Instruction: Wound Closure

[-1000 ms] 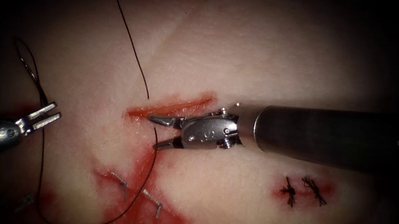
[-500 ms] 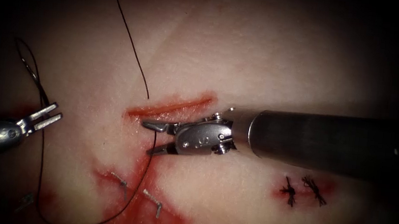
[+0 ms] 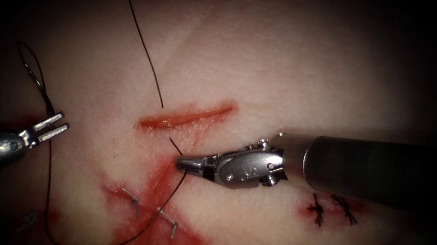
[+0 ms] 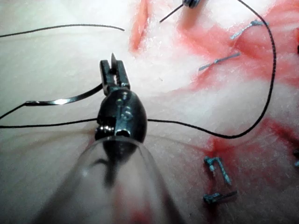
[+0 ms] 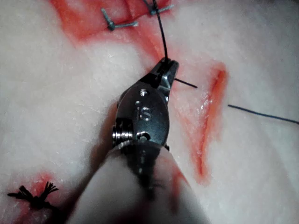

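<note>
Right tool: jaws are together, clamped on the thread just near of the cut; a second ago they stood apart around that strand, so this is a fresh grip. The right wrist view shows the same clamp, with a short end of thread poking out beside the jaws.
Left tool: sits well off to the left of the cut, jaws apart, holding the needle between them.
Needle: held in the left tool's jaws, not in the tissue.
Thread run: from the right tool's jaws it curves down through the red fluid, round to the left and up past the left tool; a separate strand lies from the far side down to the cut.
Other marks: small blue-green knotted stitches near the fluid, and two dark knotted stitches to the right.
Doing it well, to my eye: keep the grip square on the thread and any pull in line with the cut, gentle enough not to tear the edge.
</note>
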You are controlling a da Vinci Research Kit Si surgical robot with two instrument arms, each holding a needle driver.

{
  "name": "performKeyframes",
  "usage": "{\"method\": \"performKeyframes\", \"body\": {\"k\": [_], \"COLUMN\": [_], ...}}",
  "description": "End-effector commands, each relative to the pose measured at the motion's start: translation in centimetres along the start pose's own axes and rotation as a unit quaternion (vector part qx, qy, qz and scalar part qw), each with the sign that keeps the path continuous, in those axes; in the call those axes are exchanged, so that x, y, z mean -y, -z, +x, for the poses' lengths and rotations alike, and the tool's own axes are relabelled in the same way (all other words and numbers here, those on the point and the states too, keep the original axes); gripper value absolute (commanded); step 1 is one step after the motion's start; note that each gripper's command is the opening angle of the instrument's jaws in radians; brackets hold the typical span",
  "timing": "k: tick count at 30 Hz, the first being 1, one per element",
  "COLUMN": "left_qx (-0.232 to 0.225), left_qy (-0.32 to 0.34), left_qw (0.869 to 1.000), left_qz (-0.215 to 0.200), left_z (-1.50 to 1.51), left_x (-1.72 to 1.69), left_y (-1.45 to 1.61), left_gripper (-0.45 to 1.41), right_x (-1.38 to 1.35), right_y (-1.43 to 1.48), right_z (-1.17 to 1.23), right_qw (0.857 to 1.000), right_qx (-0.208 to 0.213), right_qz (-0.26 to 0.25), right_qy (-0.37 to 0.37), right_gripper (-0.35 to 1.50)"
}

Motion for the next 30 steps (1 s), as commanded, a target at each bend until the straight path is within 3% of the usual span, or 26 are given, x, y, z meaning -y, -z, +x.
{"method": "performKeyframes", "body": {"k": [1,13,19,25,26,27,28,30], "left_qx": [0.0,-0.003,-0.001,-0.002,-0.002,-0.002,-0.003,-0.001], "left_qy": [0.0,-0.003,-0.005,-0.005,-0.005,-0.005,-0.005,-0.005], "left_qw": [1.0,1.0,1.0,1.0,1.0,1.0,1.0,1.0], "left_qz": [-0.002,-0.007,-0.011,-0.012,-0.013,-0.013,-0.015,-0.016], "left_z": [-0.04,-0.03,-0.04,-0.05,-0.05,-0.05,-0.06,-0.09], "left_x": [-0.04,-0.16,-0.2,-0.2,-0.19,-0.18,-0.15,-0.08], "left_y": [-0.08,-0.12,-0.15,-0.14,-0.13,-0.13,-0.11,-0.06], "left_gripper": [-0.45,-0.45,-0.45,-0.45,-0.45,-0.45,-0.45,-0.45], "right_x": [0.32,1.22,1.47,1.44,1.41,1.35,1.18,0.9], "right_y": [0.06,0.73,0.74,0.64,0.61,0.59,0.57,0.59], "right_z": [0.17,1.05,1.38,1.42,1.41,1.39,1.35,1.27], "right_qw": [1.0,0.999,0.998,0.997,0.997,0.997,0.997,0.998], "right_qx": [-0.001,0.007,-0.005,-0.008,-0.007,-0.007,-0.007,0.005], "right_qz": [0.014,0.041,0.064,0.071,0.07,0.071,0.07,0.055], "right_qy": [0.001,0.016,0.004,-0.006,-0.014,-0.022,-0.031,-0.042], "right_gripper": [-0.35,-0.35,-0.35,-0.35,-0.23,0.27,0.98,1.28]}}
